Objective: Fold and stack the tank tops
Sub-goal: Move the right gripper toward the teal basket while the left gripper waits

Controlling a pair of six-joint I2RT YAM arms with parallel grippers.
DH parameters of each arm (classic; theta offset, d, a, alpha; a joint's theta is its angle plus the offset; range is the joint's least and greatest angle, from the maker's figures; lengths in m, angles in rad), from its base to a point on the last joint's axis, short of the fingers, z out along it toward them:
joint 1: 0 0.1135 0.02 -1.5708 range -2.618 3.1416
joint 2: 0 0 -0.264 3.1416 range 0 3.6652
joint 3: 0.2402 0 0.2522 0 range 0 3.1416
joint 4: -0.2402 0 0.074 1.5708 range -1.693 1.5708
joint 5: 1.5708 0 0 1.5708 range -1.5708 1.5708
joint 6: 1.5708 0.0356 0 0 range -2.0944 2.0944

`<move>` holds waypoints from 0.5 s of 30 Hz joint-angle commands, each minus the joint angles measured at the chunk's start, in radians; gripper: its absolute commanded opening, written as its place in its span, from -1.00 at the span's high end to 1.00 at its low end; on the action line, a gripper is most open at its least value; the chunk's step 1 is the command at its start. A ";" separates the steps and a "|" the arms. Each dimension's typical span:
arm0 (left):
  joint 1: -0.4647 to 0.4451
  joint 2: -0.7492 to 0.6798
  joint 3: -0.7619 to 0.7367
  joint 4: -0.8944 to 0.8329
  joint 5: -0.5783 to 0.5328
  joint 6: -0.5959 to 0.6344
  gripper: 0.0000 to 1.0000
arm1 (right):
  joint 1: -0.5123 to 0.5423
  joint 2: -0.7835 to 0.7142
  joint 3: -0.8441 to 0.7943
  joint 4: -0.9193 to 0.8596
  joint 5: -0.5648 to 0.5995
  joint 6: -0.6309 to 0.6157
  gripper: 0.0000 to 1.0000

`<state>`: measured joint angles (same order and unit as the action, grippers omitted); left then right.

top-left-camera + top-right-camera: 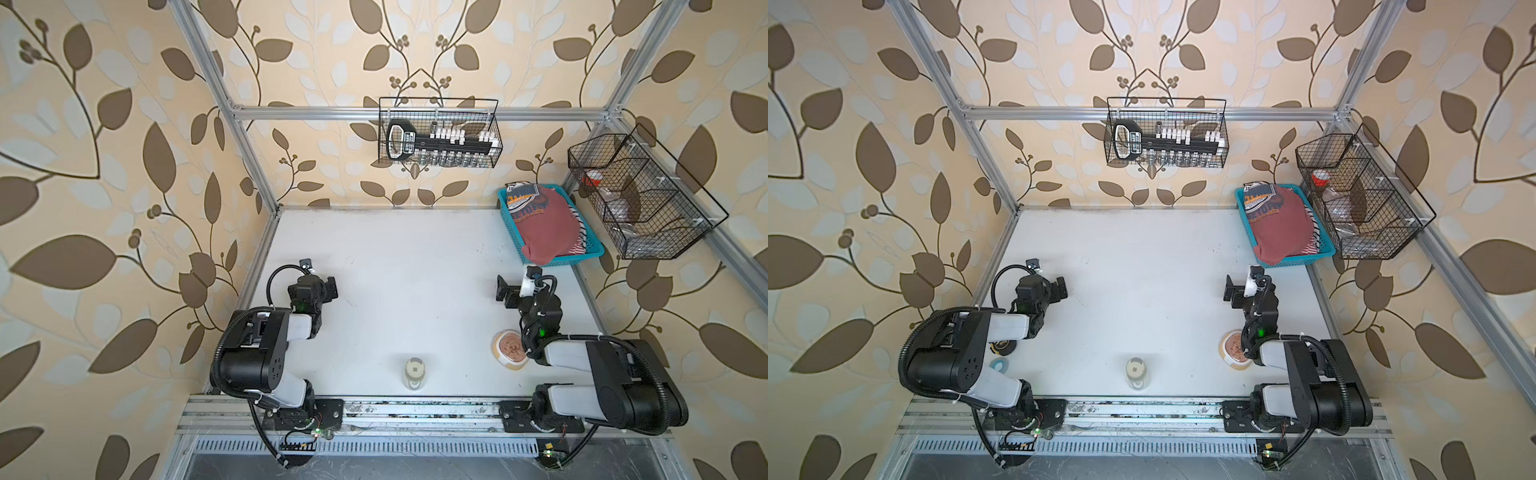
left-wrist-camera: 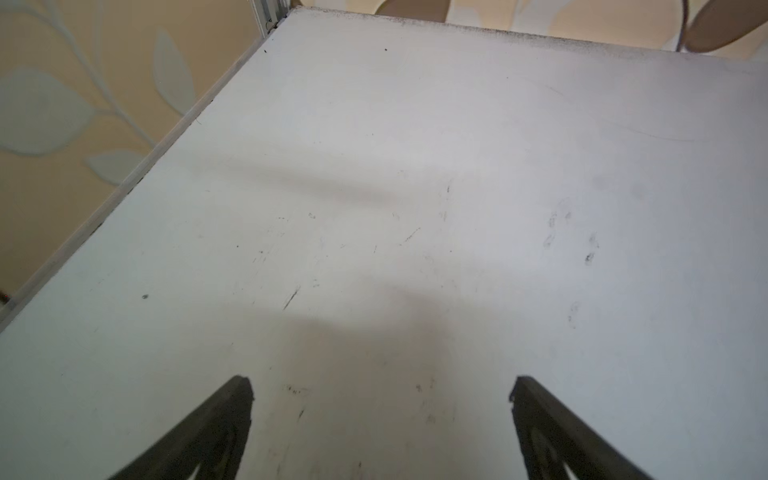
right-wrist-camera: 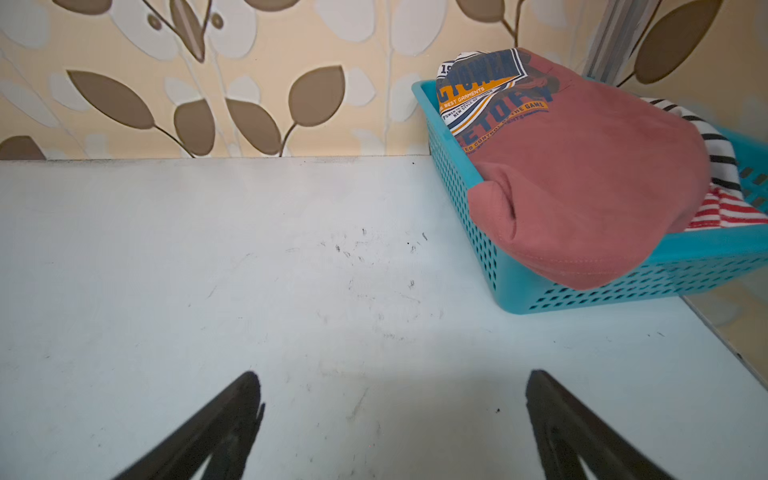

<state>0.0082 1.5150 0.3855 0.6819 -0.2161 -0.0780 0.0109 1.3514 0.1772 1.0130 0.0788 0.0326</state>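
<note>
Lying heaped in basket (image 3: 540,299) at two o'clock, tank tops (image 3: 582,187) unfolded, unstacked; left gripper (image 2: 380,388), right gripper (image 3: 392,382) gape empty.

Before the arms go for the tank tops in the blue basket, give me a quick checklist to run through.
1. Right gripper open and empty: ok.
2. Left gripper open and empty: ok.
3. Brick-red tank top uppermost in the blue basket, hem over its rim: ok.
4. Red-and-white striped tank top free to lift: not ok, mostly under the red one.
5. White table bare ahead of both grippers: ok.
6. Tops tangled together: cannot tell.
</note>
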 commanded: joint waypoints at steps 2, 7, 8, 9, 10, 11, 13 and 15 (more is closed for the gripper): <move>0.007 -0.021 0.009 0.037 0.004 0.017 -0.98 | -0.002 -0.003 0.004 0.007 -0.003 -0.021 -1.00; 0.006 -0.021 0.010 0.038 0.003 0.017 -0.98 | -0.005 -0.001 0.005 0.003 -0.006 -0.018 -1.00; 0.007 -0.021 0.009 0.036 0.004 0.017 -0.98 | -0.014 0.001 0.009 0.001 -0.023 -0.012 -1.00; 0.006 -0.021 0.009 0.036 0.003 0.016 -0.98 | -0.019 0.002 0.005 0.010 -0.036 -0.012 -1.00; 0.007 -0.020 0.010 0.036 0.006 0.017 -0.98 | -0.016 0.001 0.005 0.009 -0.033 -0.013 -1.00; 0.007 -0.019 0.010 0.035 0.006 0.017 -0.98 | -0.011 0.000 0.004 0.007 -0.027 -0.016 -1.00; 0.007 -0.019 0.011 0.034 0.006 0.017 -0.98 | -0.008 0.001 0.006 0.006 -0.019 -0.019 -1.00; 0.006 -0.019 0.012 0.034 0.005 0.017 -0.98 | -0.008 0.002 0.006 0.005 -0.019 -0.019 -1.00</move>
<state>0.0082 1.5150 0.3855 0.6819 -0.2161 -0.0780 -0.0002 1.3514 0.1772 1.0130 0.0673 0.0326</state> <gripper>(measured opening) 0.989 0.998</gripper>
